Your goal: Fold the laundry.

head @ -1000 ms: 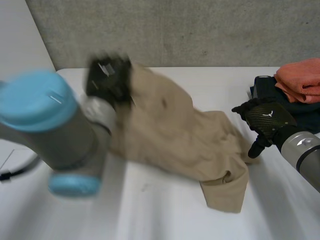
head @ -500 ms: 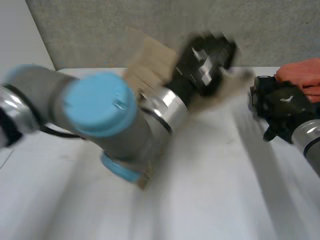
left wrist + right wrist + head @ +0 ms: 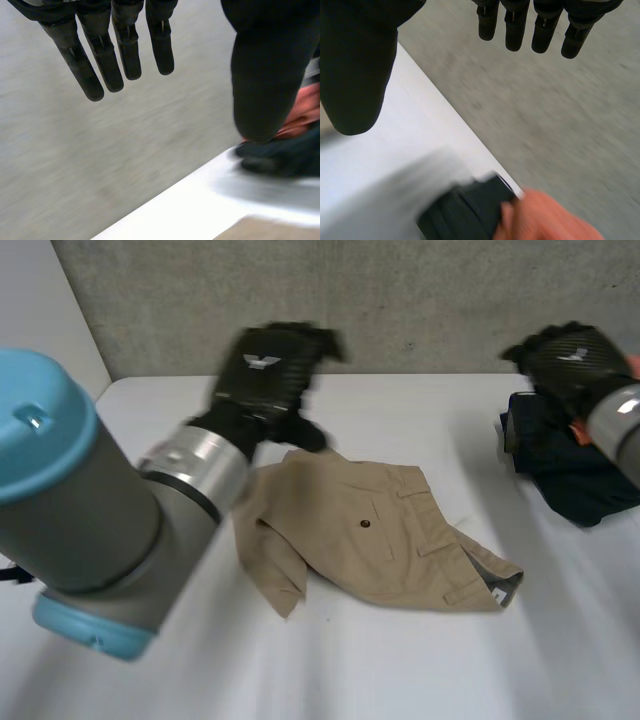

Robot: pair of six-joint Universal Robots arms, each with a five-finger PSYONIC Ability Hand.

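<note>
Tan trousers [image 3: 365,535] lie folded on the white table [image 3: 420,660], a button and pocket showing on top. My left hand [image 3: 262,380] hovers above the table just behind their rear left corner, clear of the cloth. In the left wrist view its fingers [image 3: 107,52] hang straight with the thumb [image 3: 265,75] apart, holding nothing. My right hand [image 3: 570,358] is raised at the table's far right, over the clothes pile. Its fingers [image 3: 540,27] are straight and its thumb [image 3: 355,75] is spread, empty.
A pile of folded clothes sits at the table's far right: a dark navy garment [image 3: 565,465] [image 3: 465,212] with an orange one [image 3: 545,220] on top. A concrete wall [image 3: 400,300] runs behind the table. My left arm [image 3: 90,510] reaches across the table's left side.
My left hand swung the trousers up and over, let go and opened; they now lie folded flat. My right hand lifted off their right end and rose toward the pile.
</note>
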